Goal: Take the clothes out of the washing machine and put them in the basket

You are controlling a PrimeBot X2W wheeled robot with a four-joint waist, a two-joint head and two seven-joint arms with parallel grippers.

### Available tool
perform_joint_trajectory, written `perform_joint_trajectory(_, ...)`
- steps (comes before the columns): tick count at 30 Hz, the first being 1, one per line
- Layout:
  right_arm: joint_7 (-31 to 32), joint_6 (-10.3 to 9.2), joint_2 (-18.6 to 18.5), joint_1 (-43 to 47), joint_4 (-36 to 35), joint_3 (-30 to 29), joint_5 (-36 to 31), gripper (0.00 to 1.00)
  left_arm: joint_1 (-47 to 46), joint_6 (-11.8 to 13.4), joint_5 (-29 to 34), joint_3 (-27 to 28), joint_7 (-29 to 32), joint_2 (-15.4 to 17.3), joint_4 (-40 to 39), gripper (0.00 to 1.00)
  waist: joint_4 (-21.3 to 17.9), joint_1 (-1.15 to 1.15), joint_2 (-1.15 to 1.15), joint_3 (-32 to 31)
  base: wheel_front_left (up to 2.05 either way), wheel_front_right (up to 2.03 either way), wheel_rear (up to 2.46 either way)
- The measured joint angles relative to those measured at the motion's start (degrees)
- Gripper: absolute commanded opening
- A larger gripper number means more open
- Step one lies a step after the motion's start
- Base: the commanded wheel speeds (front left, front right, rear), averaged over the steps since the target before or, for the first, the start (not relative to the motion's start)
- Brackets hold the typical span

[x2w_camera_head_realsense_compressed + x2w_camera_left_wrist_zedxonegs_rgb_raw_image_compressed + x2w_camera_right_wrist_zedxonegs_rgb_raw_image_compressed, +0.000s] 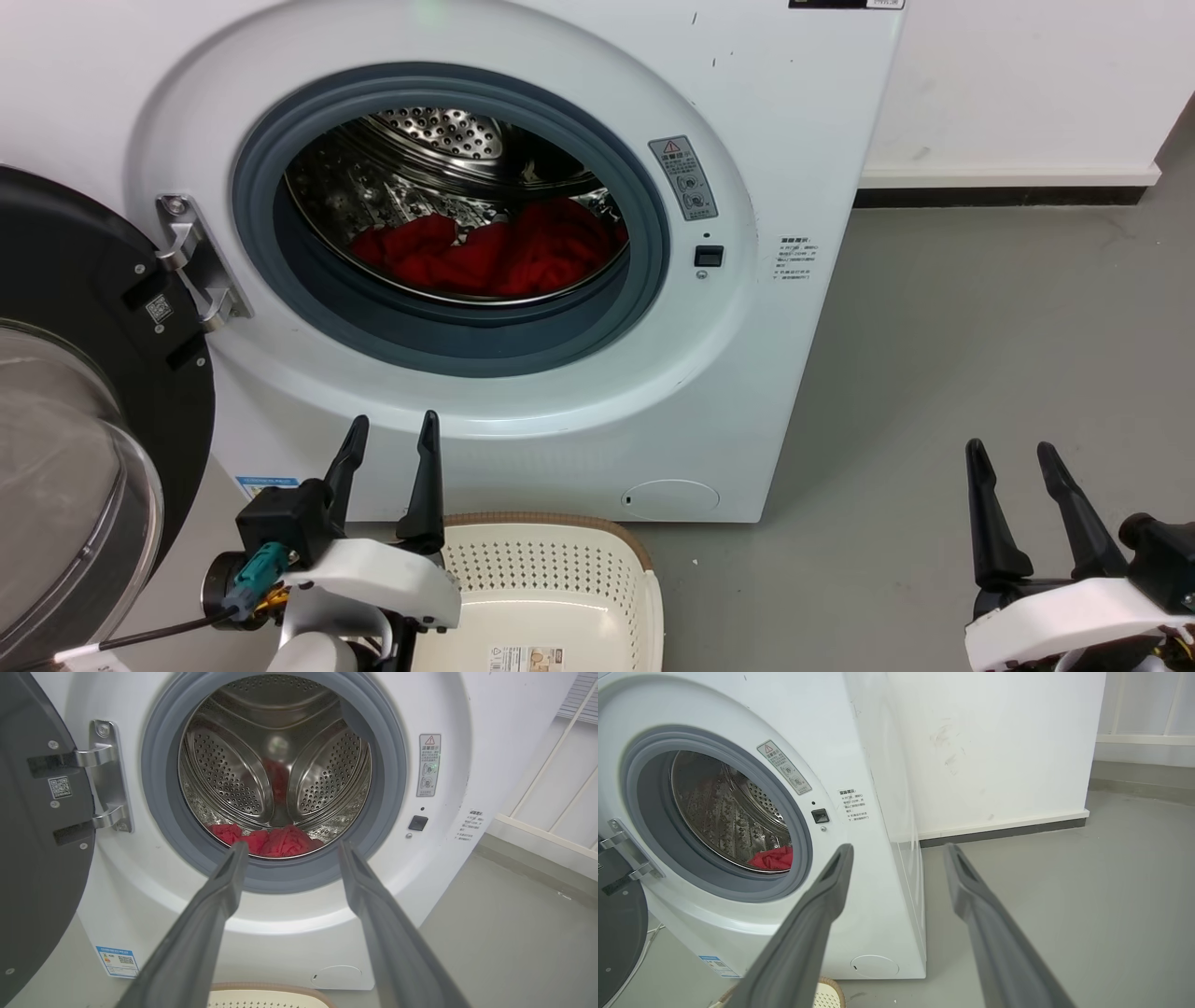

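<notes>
The white washing machine (803, 84) stands with its black-framed door (65, 280) swung open to the left. Red clothes (504, 247) lie heaped at the bottom of the steel drum, also seen as clothes (275, 841) and clothes (773, 858). The cream basket (560, 579) with a brown rim sits on the floor just below the porthole and holds nothing but its label. My left gripper (392, 431) hovers open beside the basket's left end, pointing at the machine front. My right gripper (1010, 450) is open over bare floor, right of the machine. In the wrist views, left gripper (290, 845) and right gripper (899, 847) hold nothing.
The glass bowl of the open door (56, 485) bulges out at the lower left, close to my left arm. Grey floor (980, 327) stretches to the right of the machine up to a white wall (1018, 84) with a dark skirting.
</notes>
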Motion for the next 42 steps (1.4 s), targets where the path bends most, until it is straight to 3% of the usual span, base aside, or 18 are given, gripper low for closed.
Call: perform_joint_trajectory(42,-2.65,0.01,-0.01,2.14,-3.09,0.49,-17.14,1.0,-0.06,1.91,15.15,-1.77,-4.46,0.1,1.85,1.0,0.94,0.0,0.0,-0.25,0.0,0.0,0.0)
